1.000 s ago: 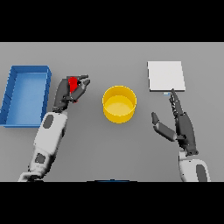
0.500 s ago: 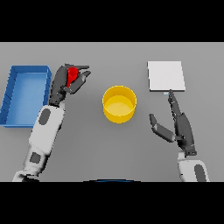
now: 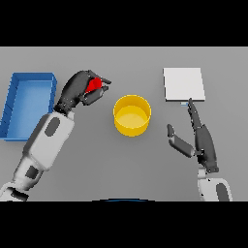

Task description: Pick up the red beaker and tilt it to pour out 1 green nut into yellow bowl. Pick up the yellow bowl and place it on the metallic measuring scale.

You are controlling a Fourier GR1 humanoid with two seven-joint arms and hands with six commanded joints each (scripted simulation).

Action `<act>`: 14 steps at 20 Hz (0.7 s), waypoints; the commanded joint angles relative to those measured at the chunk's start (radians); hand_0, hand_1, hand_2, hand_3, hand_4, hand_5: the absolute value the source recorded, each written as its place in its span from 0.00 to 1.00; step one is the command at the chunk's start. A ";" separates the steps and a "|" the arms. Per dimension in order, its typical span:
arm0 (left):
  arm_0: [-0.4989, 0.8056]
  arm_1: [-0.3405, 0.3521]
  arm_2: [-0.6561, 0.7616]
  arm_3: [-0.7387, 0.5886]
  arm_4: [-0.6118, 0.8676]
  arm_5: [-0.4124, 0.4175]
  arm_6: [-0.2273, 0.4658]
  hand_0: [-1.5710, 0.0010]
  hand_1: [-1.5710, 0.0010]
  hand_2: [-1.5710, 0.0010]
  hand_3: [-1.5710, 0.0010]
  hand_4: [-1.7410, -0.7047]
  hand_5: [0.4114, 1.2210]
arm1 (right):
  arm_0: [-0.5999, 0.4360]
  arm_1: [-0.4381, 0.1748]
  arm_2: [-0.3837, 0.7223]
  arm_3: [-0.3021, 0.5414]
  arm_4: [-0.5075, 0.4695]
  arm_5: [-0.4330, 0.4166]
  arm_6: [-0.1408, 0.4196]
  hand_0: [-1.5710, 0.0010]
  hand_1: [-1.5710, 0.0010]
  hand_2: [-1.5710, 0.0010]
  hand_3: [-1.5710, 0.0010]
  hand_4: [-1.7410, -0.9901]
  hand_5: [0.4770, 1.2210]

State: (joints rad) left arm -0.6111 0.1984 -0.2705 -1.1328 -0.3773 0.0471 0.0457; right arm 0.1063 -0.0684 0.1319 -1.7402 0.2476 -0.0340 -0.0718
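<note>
Red beaker (image 3: pixel 95 84) mostly hidden inside curled left hand (image 3: pixel 77 89), right hand (image 3: pixel 201 140) spread.

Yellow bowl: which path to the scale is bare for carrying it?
Bare grey table lies between the yellow bowl and the scale. The open right hand crowds the scale's near edge; the left hand, holding the red beaker, is clear.

Matt grey table (image 3: pixel 121 164), smooth yellow bowl (image 3: pixel 131 115), pale flat-finished scale (image 3: pixel 183 84).
</note>
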 commanded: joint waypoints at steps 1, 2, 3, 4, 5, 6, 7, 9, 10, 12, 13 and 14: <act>-0.002 0.019 -0.030 -0.011 -0.030 -0.005 -0.005 0.00 0.00 0.00 0.00 0.01 0.87 | 0.015 0.002 0.009 -0.006 0.009 -0.001 -0.009 1.00 1.00 1.00 1.00 0.65 0.32; -0.026 0.036 -0.071 0.001 -0.079 -0.008 0.012 0.00 0.00 0.00 0.00 0.00 0.87 | 0.011 -0.002 0.005 -0.006 0.005 0.003 -0.011 1.00 1.00 1.00 1.00 0.65 0.32; -0.059 0.050 -0.113 0.011 -0.128 -0.014 0.029 0.00 0.00 0.00 0.00 0.00 0.88 | 0.008 0.001 0.007 -0.002 0.005 0.003 -0.009 1.00 1.00 1.00 1.00 0.64 0.33; -0.089 0.066 -0.154 0.039 -0.176 -0.019 0.020 0.00 0.00 0.00 0.00 0.00 0.90 | 0.010 0.000 0.004 0.000 -0.004 0.010 -0.016 1.00 1.00 1.00 1.00 0.63 0.33; -0.107 0.074 -0.199 0.044 -0.218 -0.029 0.025 0.00 0.00 0.00 0.00 0.00 0.89 | 0.007 0.001 0.001 0.001 -0.009 0.010 -0.010 1.00 1.00 1.00 1.00 0.63 0.33; -0.138 0.083 -0.233 0.062 -0.256 -0.039 0.035 0.00 0.00 0.00 0.00 0.00 0.91 | 0.007 0.002 0.001 -0.003 -0.010 0.009 -0.007 1.00 1.00 1.00 1.00 0.63 0.33; -0.171 0.092 -0.261 0.078 -0.285 -0.053 0.044 0.00 0.00 0.00 0.00 0.00 0.93 | 0.006 0.008 0.005 0.005 -0.004 0.006 -0.002 1.00 1.00 1.00 1.00 0.63 0.33; -0.225 0.107 -0.319 0.120 -0.336 -0.079 0.025 0.00 0.00 0.00 0.00 0.00 0.96 | -0.008 0.008 -0.001 0.011 -0.009 0.005 -0.006 1.00 1.00 1.00 1.00 0.63 0.33; -0.250 0.110 -0.355 0.139 -0.364 -0.100 0.016 0.00 0.00 0.00 0.00 0.00 0.96 | 0.002 0.009 -0.001 0.014 -0.013 0.005 -0.028 1.00 1.00 1.00 1.00 0.63 0.32; -0.307 0.121 -0.414 0.179 -0.407 -0.141 -0.009 0.00 0.00 0.00 0.00 0.09 0.98 | -0.003 0.007 -0.008 0.026 -0.013 0.002 -0.034 1.00 1.00 1.00 1.00 0.64 0.31; -0.331 0.121 -0.450 0.186 -0.433 -0.170 -0.003 0.00 0.00 0.00 0.00 0.12 0.98 | 0.003 0.005 -0.011 0.019 -0.019 0.003 -0.037 1.00 1.00 1.00 1.00 0.64 0.30; -0.364 0.117 -0.487 0.204 -0.460 -0.200 0.003 0.00 0.00 0.00 0.00 0.10 0.99 | -0.004 0.009 -0.009 0.011 -0.013 -0.003 -0.029 1.00 1.00 1.00 1.00 0.65 0.28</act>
State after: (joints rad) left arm -0.9752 0.3144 -0.7570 -0.9296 -0.8352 -0.1525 0.0489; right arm 0.1013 -0.0596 0.1229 -1.7293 0.2341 -0.0376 -0.1015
